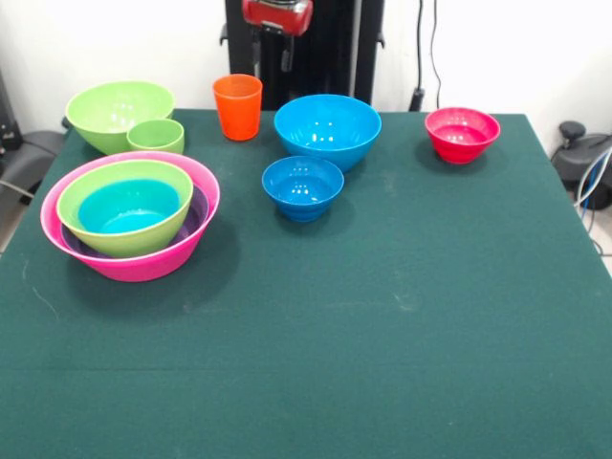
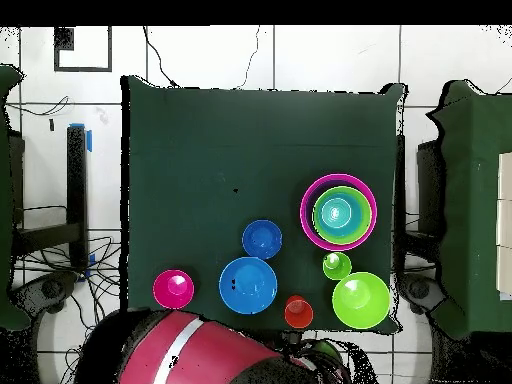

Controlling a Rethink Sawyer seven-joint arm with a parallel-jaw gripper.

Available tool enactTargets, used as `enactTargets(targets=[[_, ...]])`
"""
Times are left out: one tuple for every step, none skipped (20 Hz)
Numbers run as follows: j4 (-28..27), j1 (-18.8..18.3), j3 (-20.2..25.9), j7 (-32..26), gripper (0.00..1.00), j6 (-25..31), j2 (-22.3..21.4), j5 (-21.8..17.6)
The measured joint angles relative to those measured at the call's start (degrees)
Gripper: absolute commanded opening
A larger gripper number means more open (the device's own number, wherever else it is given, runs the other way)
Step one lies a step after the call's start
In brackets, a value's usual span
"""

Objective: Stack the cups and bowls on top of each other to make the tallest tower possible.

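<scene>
The tower stands at the left of the front view: a wide pink bowl holds a purple bowl, a lime green bowl and a blue bowl. Loose on the cloth are a large lime green bowl, a light green cup, an orange cup, a large blue bowl, a small blue bowl and a small red bowl. My gripper hangs drawn back above the orange cup, touching nothing.
The table is covered in dark green cloth. All the loose pieces sit along its robot side. The red arm lies over the table's edge in the overhead view. Cables and dark gear sit beside the table's sides.
</scene>
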Motion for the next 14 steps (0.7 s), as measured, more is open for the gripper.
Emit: enactTargets(targets=[[-0.16,-0.13,-0.13,0.00,1.00,-0.19,0.19,-0.24],[-0.32,-0.25,-0.26,0.00,1.00,-0.37,0.39,-0.48],[-0.46,-0.34,-0.36,0.00,1.00,-0.49,0.57,-0.70],[-0.91,-0.53,-0.64,0.00,1.00,-0.84,1.10,-1.24],[-1.05,-0.55,-0.73,0.00,1.00,-0.94,1.29,-1.36],[-1.19,-0.58,-0.82,0.00,1.00,-1.05,1.49,-1.49],[-1.45,-0.60,-0.96,0.00,1.00,-1.19,1.83,-1.69],[-1.61,-0.62,-1.05,0.00,1.00,-1.27,2.01,-1.83],[-1.78,-0.62,-1.13,0.00,1.00,-1.27,2.20,-2.05],[-1.94,-0.63,-1.21,0.00,1.00,-1.27,2.39,-2.26],[-2.09,-0.64,-1.29,0.00,1.00,-1.27,2.57,-2.45],[-2.27,-0.66,-1.34,0.00,1.00,-1.28,2.78,-2.71],[-2.41,-0.69,-1.36,0.00,1.00,-1.27,2.95,-2.89],[-2.55,-0.72,-1.37,0.00,1.00,-1.27,3.11,-3.07]])
